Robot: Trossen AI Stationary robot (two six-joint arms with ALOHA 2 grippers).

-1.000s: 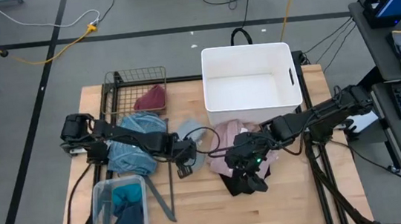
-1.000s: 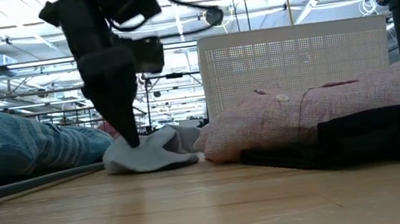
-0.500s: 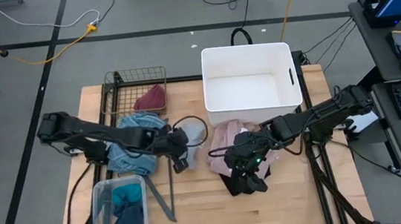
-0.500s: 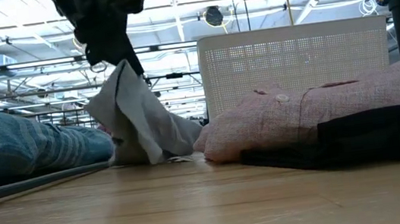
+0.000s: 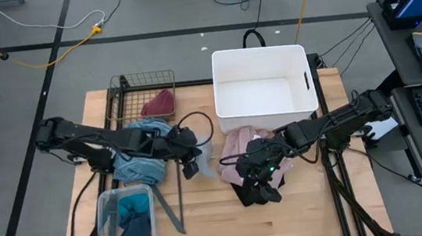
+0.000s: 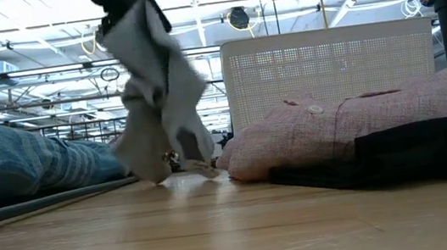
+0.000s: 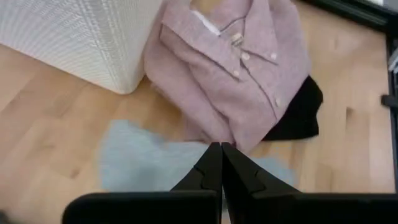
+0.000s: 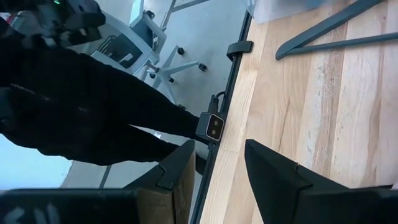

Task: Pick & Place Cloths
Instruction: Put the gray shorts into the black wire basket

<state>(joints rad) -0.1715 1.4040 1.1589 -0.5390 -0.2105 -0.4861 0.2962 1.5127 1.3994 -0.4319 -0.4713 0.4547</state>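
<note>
Hung straight down from the left tool [image 5: 189, 153], fingers together and clamped on the grey-blue cloth [image 6: 155, 99], long axis upright, lower hem just at the surface [image 6: 219, 228]. Just beyond lay the pink shirt [image 5: 239, 145], partly over a black piece [image 5: 260, 191], with the right tool [image 5: 262, 168] half apart above them. Farther behind stood the tub [image 5: 262, 85], nearer to the right arm, probably the drop place.

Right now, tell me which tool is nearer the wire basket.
Left. The left tool is just in front of the wire basket, lifting a grey cloth; the right tool works farther off by the pink shirt.
</note>
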